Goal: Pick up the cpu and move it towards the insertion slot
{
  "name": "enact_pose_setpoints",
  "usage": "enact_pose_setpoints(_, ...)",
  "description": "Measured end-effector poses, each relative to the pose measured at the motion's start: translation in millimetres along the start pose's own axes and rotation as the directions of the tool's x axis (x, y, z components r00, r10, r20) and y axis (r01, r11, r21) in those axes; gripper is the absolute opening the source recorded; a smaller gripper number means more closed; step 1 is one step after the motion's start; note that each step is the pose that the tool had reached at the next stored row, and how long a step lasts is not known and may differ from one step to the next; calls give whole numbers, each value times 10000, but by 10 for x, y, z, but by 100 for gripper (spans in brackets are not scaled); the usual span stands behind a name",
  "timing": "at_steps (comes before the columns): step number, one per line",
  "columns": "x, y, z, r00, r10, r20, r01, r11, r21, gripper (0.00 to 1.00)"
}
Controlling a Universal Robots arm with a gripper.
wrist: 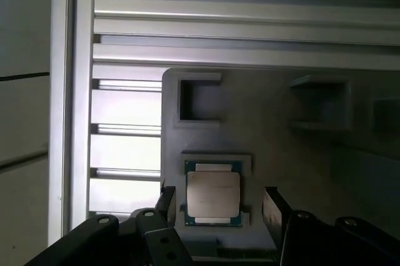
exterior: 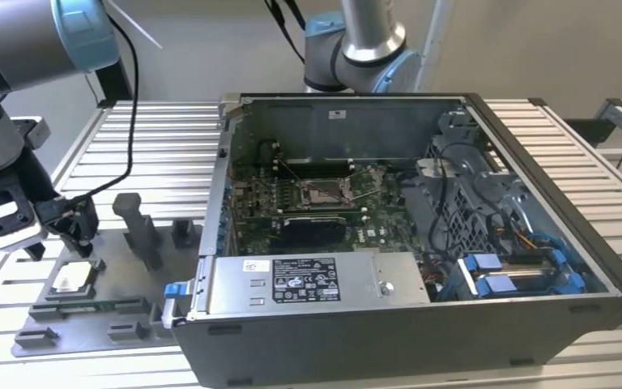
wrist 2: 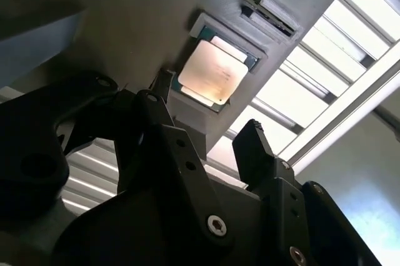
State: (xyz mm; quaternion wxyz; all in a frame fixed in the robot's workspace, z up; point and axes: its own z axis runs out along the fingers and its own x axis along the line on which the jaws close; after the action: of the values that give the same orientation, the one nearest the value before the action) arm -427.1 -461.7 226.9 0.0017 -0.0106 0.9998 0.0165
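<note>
A: Where do we put the cpu?
B: We see it flat in a square pocket of the grey fixture plate, on the worktop, at the exterior view's left, beside the computer case.
A: End effector?
B: It hangs just above the chip. In both wrist views we see its fingers apart, one each side of the cpu, gripping nothing.
A: Contact?
B: We can't tell, but we see a gap on both sides.
A: Insertion slot?
B: It's mid green motherboard inside the open case, well apart from the chip.
</note>
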Motion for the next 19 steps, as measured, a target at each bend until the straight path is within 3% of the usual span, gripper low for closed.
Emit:
enact_pose_setpoints(6, 1, -22, 94, 10000, 1, 0, -1, 10000, 0, 100)
enact_pose_setpoints(13, 1, -24, 112, 10000, 0, 2, 0, 10000, -2, 100)
enact_pose_setpoints(19, 2, -58, 209, 10000, -12, 0, 12, 10000, 0, 100)
